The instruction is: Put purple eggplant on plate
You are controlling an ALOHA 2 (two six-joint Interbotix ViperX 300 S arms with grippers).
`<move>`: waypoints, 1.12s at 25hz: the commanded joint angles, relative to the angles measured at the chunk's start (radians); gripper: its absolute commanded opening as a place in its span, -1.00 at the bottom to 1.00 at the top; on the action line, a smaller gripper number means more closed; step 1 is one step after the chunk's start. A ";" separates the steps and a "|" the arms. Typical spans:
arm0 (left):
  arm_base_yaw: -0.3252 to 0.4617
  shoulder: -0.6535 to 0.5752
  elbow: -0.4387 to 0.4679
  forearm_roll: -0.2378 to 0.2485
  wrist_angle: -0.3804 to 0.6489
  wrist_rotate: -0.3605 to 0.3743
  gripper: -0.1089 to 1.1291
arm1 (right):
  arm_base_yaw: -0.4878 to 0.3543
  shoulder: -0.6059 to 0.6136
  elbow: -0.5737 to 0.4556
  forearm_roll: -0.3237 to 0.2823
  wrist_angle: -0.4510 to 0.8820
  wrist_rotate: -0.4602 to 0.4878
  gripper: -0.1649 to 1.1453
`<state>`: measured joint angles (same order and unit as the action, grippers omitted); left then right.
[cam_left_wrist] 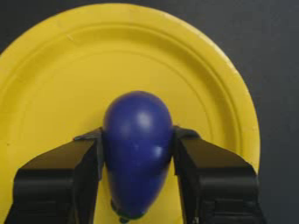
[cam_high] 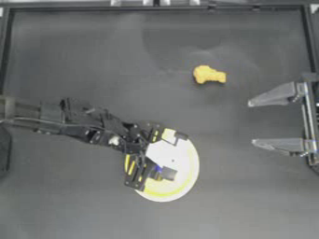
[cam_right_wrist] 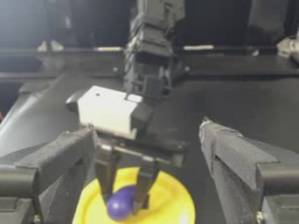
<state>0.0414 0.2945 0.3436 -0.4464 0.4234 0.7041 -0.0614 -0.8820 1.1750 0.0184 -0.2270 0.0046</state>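
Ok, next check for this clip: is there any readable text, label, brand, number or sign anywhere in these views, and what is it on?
None can be read.
purple eggplant: plain glossy surface, no marking.
plate: plain yellow, no print.
left gripper, shut on the eggplant over the plate: dark jaws bare; the white block on its wrist shows no legible mark.
right gripper, parked open at the right edge: no lettering.
orange-yellow piece: unmarked.

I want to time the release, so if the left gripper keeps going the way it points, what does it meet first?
The plate: the left gripper, clamping the purple eggplant, points at its middle; the remaining gap is unclear.
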 commanded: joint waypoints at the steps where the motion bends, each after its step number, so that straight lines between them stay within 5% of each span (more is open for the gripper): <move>1: -0.003 -0.023 -0.026 0.000 0.000 0.005 0.62 | 0.002 0.006 -0.020 0.003 -0.003 0.000 0.77; 5: -0.002 -0.025 -0.031 0.000 -0.002 0.005 0.86 | 0.000 0.006 -0.018 0.003 -0.003 0.000 0.77; 28: 0.048 -0.299 0.035 0.037 -0.020 0.005 0.79 | 0.002 0.006 -0.017 0.003 -0.003 0.000 0.77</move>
<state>0.0813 0.0844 0.3789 -0.4126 0.4157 0.7041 -0.0614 -0.8820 1.1750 0.0184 -0.2270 0.0046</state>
